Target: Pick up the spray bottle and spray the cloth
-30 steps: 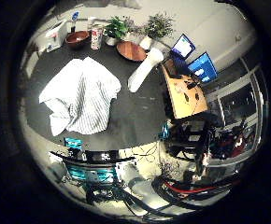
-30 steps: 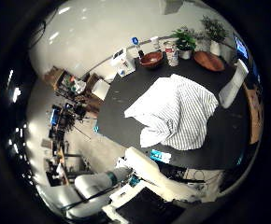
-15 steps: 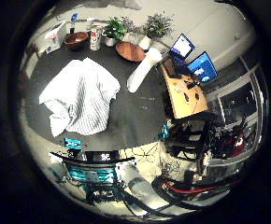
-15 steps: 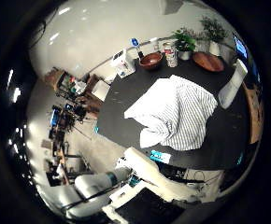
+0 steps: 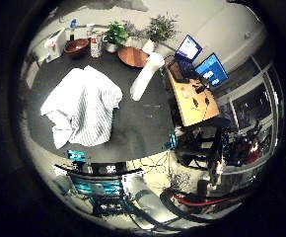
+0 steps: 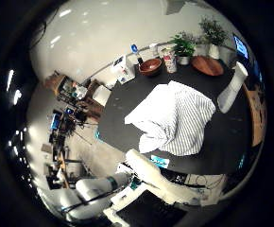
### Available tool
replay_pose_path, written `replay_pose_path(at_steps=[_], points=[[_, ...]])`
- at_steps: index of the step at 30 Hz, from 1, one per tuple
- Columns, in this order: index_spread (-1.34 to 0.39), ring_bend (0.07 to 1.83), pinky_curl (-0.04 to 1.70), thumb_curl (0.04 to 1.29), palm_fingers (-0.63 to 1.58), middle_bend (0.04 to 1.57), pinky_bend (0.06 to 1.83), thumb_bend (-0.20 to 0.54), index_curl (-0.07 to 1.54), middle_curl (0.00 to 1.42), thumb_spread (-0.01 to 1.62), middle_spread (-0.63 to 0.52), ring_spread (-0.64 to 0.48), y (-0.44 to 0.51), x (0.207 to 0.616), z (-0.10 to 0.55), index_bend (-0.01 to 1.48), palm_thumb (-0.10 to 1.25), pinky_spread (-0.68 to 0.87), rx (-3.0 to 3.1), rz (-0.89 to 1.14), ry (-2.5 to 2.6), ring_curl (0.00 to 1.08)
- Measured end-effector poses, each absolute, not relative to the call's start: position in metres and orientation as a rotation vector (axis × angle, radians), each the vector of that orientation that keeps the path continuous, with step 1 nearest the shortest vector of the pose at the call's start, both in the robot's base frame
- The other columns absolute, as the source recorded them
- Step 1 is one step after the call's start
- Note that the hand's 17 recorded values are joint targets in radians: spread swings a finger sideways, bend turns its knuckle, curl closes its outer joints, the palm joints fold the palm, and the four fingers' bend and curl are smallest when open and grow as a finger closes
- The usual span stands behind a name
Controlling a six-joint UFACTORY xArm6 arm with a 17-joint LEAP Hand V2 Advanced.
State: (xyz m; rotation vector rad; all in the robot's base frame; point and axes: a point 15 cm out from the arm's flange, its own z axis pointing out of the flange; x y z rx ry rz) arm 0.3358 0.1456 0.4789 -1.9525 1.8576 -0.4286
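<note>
A white striped cloth [image 6: 175, 115] lies crumpled in the middle of a dark round table [image 6: 227, 132]. It also shows in the little finger side view [image 5: 84, 104]. A small white bottle with a blue top [image 6: 133, 53], likely the spray bottle, stands at the table's far edge beside a brown bowl [image 6: 152, 65]. My hand is high above the table, well away from both. White parts of it [image 6: 161, 175] show at the table's near edge in the thumb side view, and teal and black parts [image 5: 96, 181] in the little finger side view.
A white cylinder [image 5: 146, 75] stands on the table beside the cloth. A can [image 5: 96, 44], a wooden plate [image 5: 133, 56] and potted plants [image 5: 114, 33] stand along the far edge. A wooden desk [image 5: 194, 99] with laptops [image 5: 190, 46] stands beside the table.
The whole picture has shifted slightly in both views, so the hand has moved a little. The cloth and the things on the table lie as before.
</note>
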Motion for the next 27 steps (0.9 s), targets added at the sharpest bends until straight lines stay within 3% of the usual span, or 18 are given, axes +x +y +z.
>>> replay_pose_path(at_steps=[18,27], points=[[-0.39,0.28,0.23,0.33,0.17,0.18,0.81,-0.032,0.31,0.28,0.95,0.02,0.31,0.028,0.338,0.521,0.17,0.38,0.68,-1.777,-0.637,1.945,0.26],[-0.31,0.33,0.25,0.32,0.13,0.19,0.91,-0.034,0.29,0.29,0.93,0.10,0.31,-0.005,0.336,0.514,0.16,0.32,0.68,-1.702,-0.688,1.972,0.27]])
